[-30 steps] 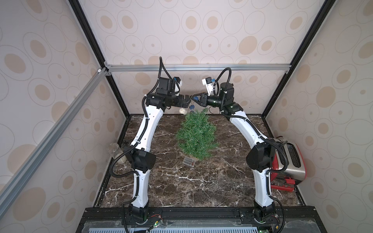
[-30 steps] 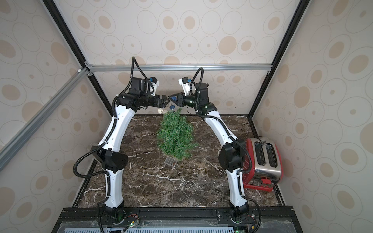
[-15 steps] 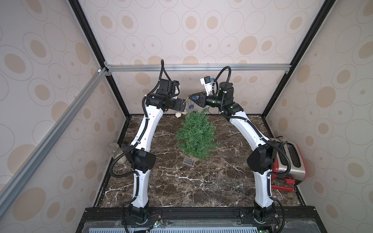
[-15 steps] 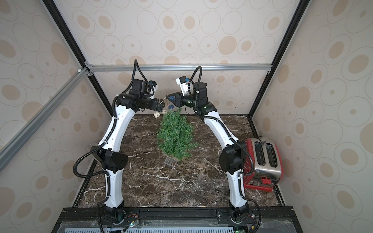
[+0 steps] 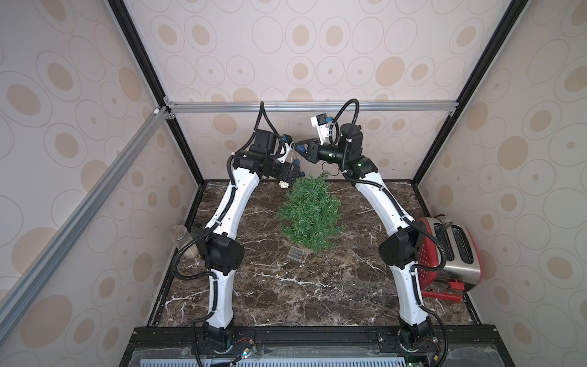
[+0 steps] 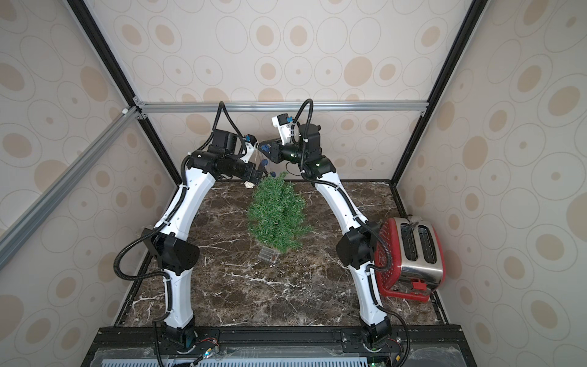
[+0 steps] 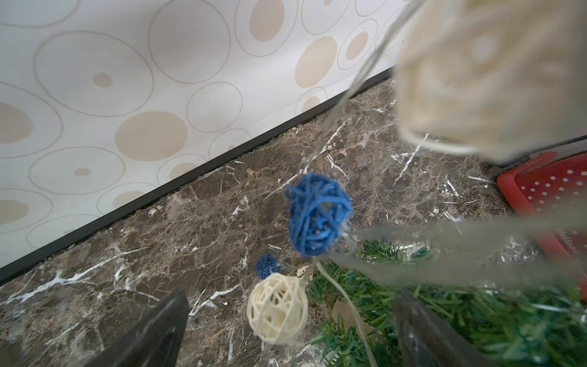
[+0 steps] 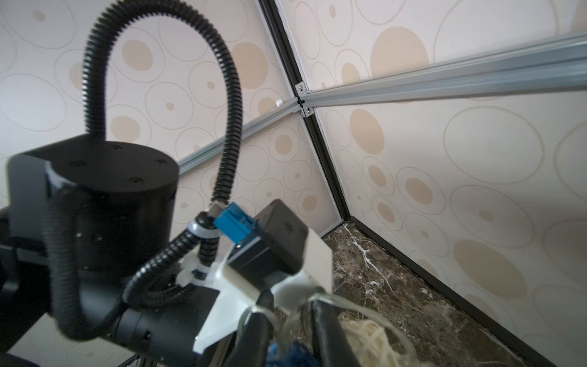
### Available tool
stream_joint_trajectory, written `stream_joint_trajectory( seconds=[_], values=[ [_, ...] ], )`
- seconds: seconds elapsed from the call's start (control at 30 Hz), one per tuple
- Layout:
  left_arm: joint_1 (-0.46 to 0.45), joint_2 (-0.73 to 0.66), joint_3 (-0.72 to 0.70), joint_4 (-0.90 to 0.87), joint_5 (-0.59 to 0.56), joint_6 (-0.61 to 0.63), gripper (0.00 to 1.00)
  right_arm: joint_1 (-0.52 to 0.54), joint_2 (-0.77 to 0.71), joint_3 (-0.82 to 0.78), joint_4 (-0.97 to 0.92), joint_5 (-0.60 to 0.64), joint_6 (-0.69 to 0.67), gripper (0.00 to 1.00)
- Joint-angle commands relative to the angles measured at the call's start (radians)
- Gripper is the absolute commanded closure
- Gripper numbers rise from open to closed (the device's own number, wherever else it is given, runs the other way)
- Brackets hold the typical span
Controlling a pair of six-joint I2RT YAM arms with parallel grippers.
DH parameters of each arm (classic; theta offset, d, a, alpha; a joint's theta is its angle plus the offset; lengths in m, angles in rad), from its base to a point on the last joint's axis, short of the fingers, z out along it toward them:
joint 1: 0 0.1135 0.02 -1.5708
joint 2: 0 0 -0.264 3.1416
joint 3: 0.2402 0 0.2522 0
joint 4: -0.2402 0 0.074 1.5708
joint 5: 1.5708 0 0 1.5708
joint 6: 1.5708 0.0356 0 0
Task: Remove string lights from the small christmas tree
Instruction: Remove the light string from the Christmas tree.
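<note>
The small christmas tree (image 5: 309,213) (image 6: 276,216) stands bushy and green at the back middle of the marble table. Above its tip, my right gripper (image 5: 300,147) (image 8: 292,336) is shut on the string lights (image 8: 292,352), with a blue ball and clear wire loops between its fingers. The strand hangs down from there: a blue ball (image 7: 317,214), then a cream ball (image 5: 282,184) (image 7: 277,313). My left gripper (image 5: 293,173) (image 7: 286,333) is open just below, with the cream ball hanging between its fingers, ungripped. The clear battery box (image 5: 298,254) lies by the tree's base.
A red and steel toaster (image 5: 454,251) sits at the right edge behind the right arm. A glass jar (image 5: 181,236) stands by the left wall behind the left arm. The back wall is close behind both grippers.
The left gripper has dropped from beside the right gripper to the tree's tip, staying open. The right gripper has risen slightly with the strand; the cream ball hangs lower.
</note>
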Motion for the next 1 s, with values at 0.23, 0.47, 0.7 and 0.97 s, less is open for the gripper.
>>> stream_joint_trajectory(
  seconds=[0.23,0.47,0.7,0.97],
  values=[
    [0.012,-0.129,-0.114,0.368,0.013,-0.147,0.01,-0.028,0.031,0.013,-0.035,0.092,0.028,1.00],
    [0.025,-0.230,-0.292,0.634,-0.167,-0.315,0.01,-0.086,-0.015,-0.022,-0.094,0.304,0.023,1.00],
    [0.036,-0.344,-0.410,0.616,-0.362,-0.358,0.01,-0.157,-0.227,-0.190,-0.098,0.489,-0.040,1.00],
    [0.039,-0.530,-0.665,0.637,-0.402,-0.446,0.01,-0.163,-0.468,-0.298,-0.192,0.686,-0.176,1.00]
  ],
)
